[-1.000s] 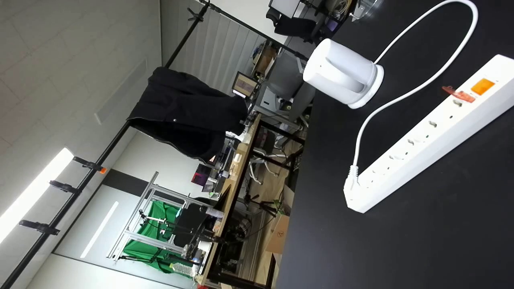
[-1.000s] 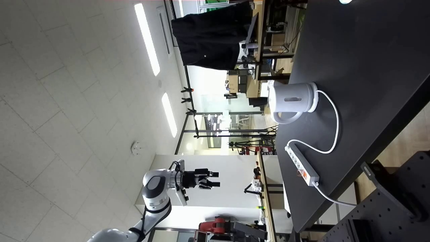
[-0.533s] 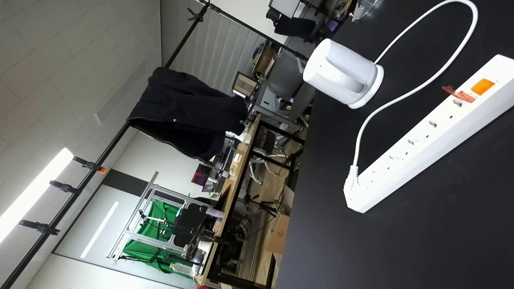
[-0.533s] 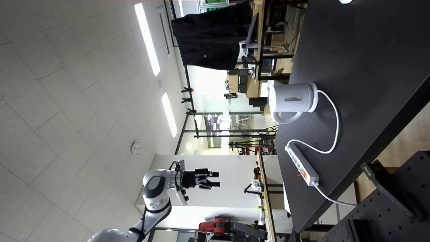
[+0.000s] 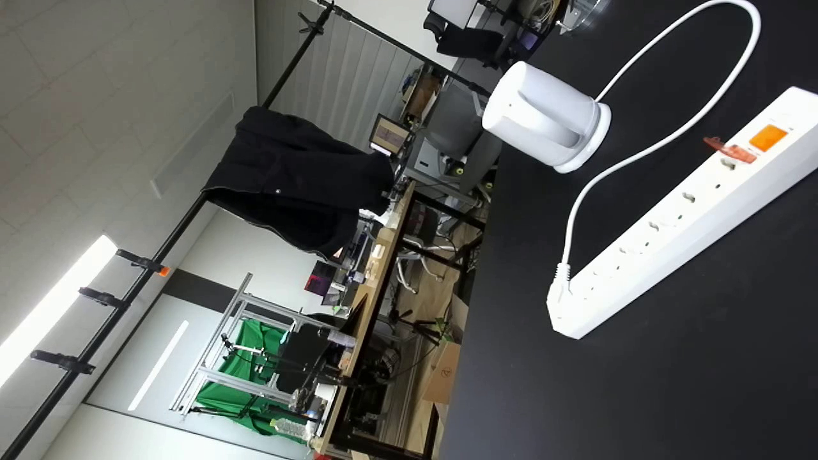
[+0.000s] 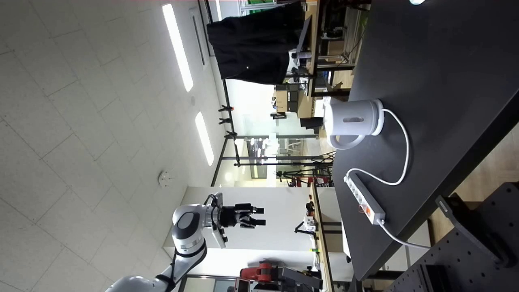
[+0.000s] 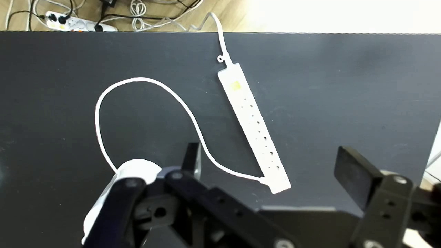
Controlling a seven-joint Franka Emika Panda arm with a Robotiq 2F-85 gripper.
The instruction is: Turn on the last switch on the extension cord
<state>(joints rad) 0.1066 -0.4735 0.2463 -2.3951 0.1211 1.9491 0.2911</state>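
Two black fingers (image 7: pixel 356 174) of the dark gripper (image 6: pixel 260 216) stood wide apart in the wrist view. In an exterior view the white-and-grey arm (image 6: pixel 188 233) held the gripper well above the matte black table (image 6: pixel 425 73), pointing down. Beneath, partly framed between the fingers, the long white plastic extension cord (image 7: pixel 254 127) lay flat on the table, its row of sockets (image 5: pixel 666 220) facing up. One end bore a rectangular orange switch (image 5: pixel 767 138), with a translucent red piece (image 5: pixel 732 151) just beside it, jutting out over the side; whether the switch was on could not be told. From that end a thick white cable (image 7: pixel 221 34) ran over the table's edge. At the opposite end sat a white plug (image 5: pixel 560 295), and its looping white cord (image 7: pixel 139 79) led to a rounded white plastic kettle (image 5: pixel 543 115) standing upright on the table. On the wooden floor (image 7: pixel 231 10) beyond lay another white power strip (image 7: pixel 81 24). In both exterior views a black garment (image 5: pixel 294 179) hung from a black pole (image 5: pixel 182 225).
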